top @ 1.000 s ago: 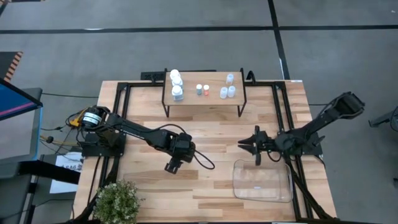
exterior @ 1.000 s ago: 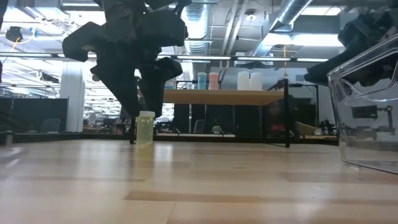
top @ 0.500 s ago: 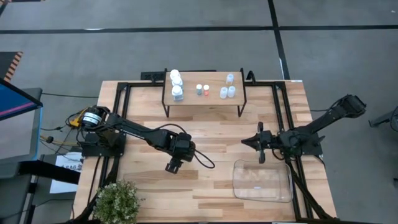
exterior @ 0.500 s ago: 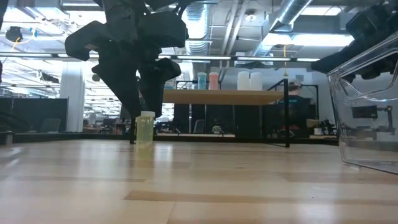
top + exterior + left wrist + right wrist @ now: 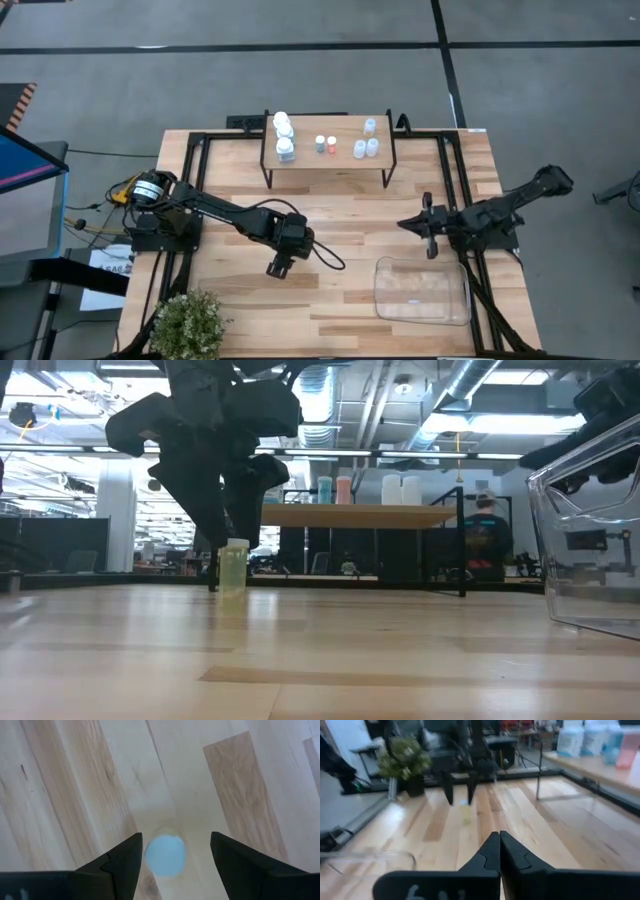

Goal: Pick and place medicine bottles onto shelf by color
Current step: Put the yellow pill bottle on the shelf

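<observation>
A tiny yellowish bottle with a pale cap (image 5: 233, 566) stands on its base on the tabletop, left of centre; its cap also shows in the left wrist view (image 5: 165, 856). My left gripper (image 5: 278, 268) hangs over it, open, one finger on each side (image 5: 176, 838), with no contact showing. My right gripper (image 5: 425, 226) is shut and empty (image 5: 499, 845), above the table near the right side. The shelf (image 5: 328, 152) at the far middle carries white bottles (image 5: 283, 135), a green and a red one (image 5: 325, 144) and clear-bluish ones (image 5: 368, 142).
A clear plastic tray (image 5: 422, 291) lies near the table's front right, below my right gripper. A potted plant (image 5: 190, 325) stands at the front left corner. A person (image 5: 483, 540) stands in the room beyond the table.
My right gripper has drawn back toward the table's right edge, away from the middle. My left gripper and the yellowish bottle have stayed where they were.
</observation>
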`<state>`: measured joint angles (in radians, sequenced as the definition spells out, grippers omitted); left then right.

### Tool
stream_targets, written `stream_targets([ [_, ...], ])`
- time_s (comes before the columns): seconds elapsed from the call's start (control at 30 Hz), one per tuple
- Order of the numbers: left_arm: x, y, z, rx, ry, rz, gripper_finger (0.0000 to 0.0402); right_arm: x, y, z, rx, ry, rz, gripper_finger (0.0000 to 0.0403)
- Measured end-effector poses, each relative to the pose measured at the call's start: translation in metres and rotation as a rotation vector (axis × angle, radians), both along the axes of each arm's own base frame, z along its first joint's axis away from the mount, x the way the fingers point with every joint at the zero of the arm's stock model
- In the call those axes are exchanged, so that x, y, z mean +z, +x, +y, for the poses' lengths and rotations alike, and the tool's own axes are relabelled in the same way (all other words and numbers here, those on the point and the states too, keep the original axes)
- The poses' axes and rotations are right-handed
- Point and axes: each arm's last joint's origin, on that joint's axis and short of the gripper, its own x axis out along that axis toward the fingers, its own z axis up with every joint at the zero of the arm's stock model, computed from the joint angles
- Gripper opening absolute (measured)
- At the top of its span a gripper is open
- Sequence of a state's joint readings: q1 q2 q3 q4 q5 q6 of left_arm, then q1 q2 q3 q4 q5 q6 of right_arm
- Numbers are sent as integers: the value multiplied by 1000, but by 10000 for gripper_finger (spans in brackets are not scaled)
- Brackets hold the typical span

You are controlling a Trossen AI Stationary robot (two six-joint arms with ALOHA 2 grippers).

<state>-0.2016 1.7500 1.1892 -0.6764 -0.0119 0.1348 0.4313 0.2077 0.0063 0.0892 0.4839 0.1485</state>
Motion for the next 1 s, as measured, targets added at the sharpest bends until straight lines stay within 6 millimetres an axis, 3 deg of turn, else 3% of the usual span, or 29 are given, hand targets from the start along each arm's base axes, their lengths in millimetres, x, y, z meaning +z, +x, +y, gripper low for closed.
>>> stream_targets([
  [0.33,0,-1,1,8,29,7,222,11,-9,-2,73,-63,-80,7],
  [0.8,-1,-1,3,-88,87,14,220,11,-8,-2,73,-58,-70,33],
  [1.0,-2,-1,3,-107,84,13,174,11,-8,-2,73,-58,-69,31],
])
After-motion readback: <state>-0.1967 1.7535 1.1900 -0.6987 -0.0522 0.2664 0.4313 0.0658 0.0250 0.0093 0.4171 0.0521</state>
